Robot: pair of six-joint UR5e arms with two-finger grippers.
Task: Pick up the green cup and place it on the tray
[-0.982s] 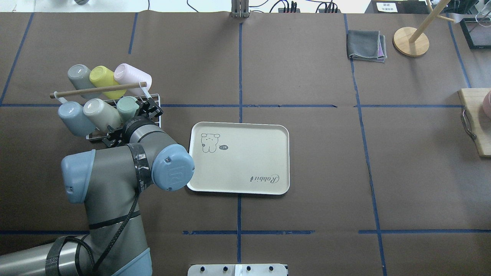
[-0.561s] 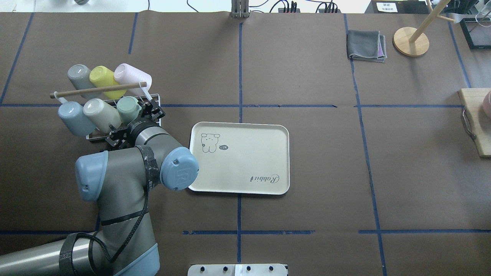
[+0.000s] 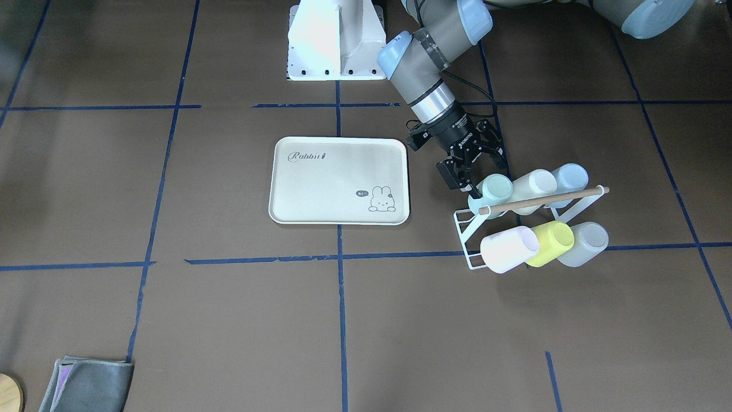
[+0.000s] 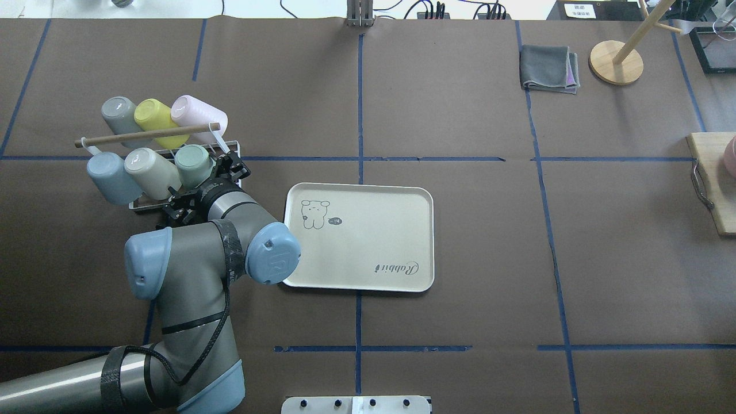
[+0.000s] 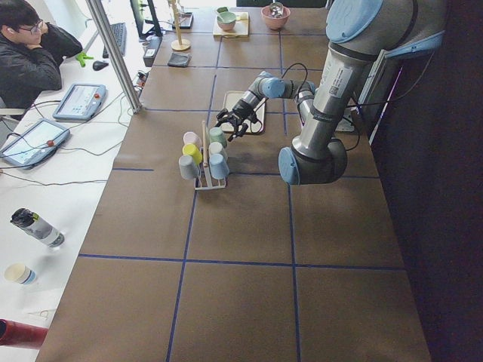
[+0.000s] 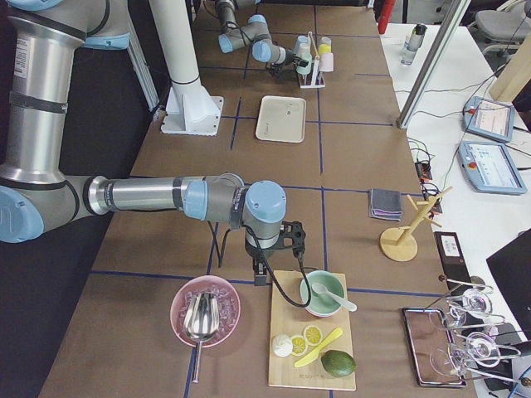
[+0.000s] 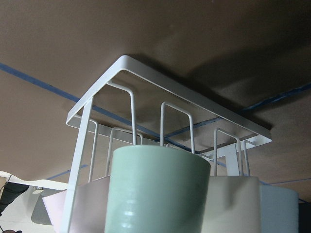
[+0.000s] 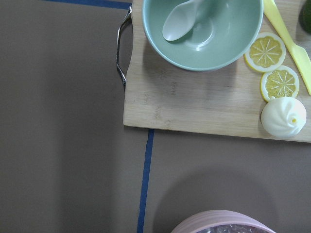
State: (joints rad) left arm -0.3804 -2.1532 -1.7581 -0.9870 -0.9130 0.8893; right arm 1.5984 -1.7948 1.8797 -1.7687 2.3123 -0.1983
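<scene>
The green cup (image 4: 192, 160) is pale mint and hangs upside down on the front row of a white wire rack (image 4: 232, 145); it also shows in the front-facing view (image 3: 495, 190). In the left wrist view it fills the lower middle (image 7: 156, 194), very close. My left gripper (image 4: 225, 167) is open right at the cup's near end, fingers spread and empty (image 3: 474, 167). The cream tray (image 4: 359, 237) with the "Rabbit" script lies flat just right of the rack and holds nothing. My right gripper (image 6: 274, 249) hangs by a wooden board far to the right; it is open.
The rack also holds a pale blue cup (image 4: 109, 175), a cream cup (image 4: 150, 171), a grey cup (image 4: 122, 114), a yellow-green cup (image 4: 156, 119) and a pink cup (image 4: 195, 115) under a wooden rod (image 4: 144, 135). A folded grey cloth (image 4: 549, 69) and a wooden stand (image 4: 616, 62) sit far right.
My left arm's elbow has swung right and toward the robot. The wrist has edged slightly closer to the green cup. The gripper stays open.
</scene>
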